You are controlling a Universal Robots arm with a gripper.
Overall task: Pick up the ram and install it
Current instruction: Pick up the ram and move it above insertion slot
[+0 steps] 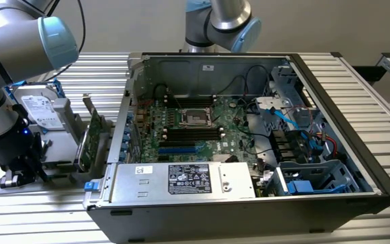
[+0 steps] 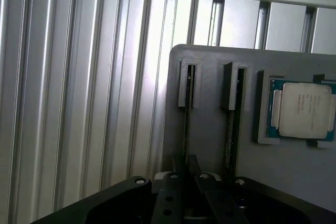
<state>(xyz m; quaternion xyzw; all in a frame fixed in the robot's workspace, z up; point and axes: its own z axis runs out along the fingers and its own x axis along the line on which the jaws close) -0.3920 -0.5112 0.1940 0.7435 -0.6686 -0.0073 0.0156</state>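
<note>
Exterior view, taken left to right: finds the arm (image 1: 12,76) standing at nine o'clock, with the gripper (image 1: 19,175) lowered at eight o'clock onto a grey holder (image 1: 63,175) on the slatted table (image 1: 364,81). Just past it, shows a hard drive (image 1: 36,109) propped in the holder at ten o'clock and a green expansion card (image 1: 90,140) upright beside the case wall. Takes up the middle with an open computer case (image 1: 202,68): motherboard (image 1: 235,127) flat inside, CPU socket (image 1: 195,118) near centre, black memory slots (image 1: 191,134) just toward six o'clock of it, power supply (image 1: 181,180) at six o'clock, blue cables (image 1: 286,119) toward three o'clock. Wrist view: looks past the fingers (image 2: 170,198) onto table slats, then the holder with two narrow slots side by side. Has the ram (image 2: 187,124) standing on edge in the slot nearer the holder's rim, running straight in between the fingers. Closed to a narrow gap, pinching the ram from both sides, stick not yet lifted out. Shows what looks like a second stick (image 2: 231,124) in the neighbouring slot, untouched, and a processor chip (image 2: 303,111) flat in a recess beyond.
</note>
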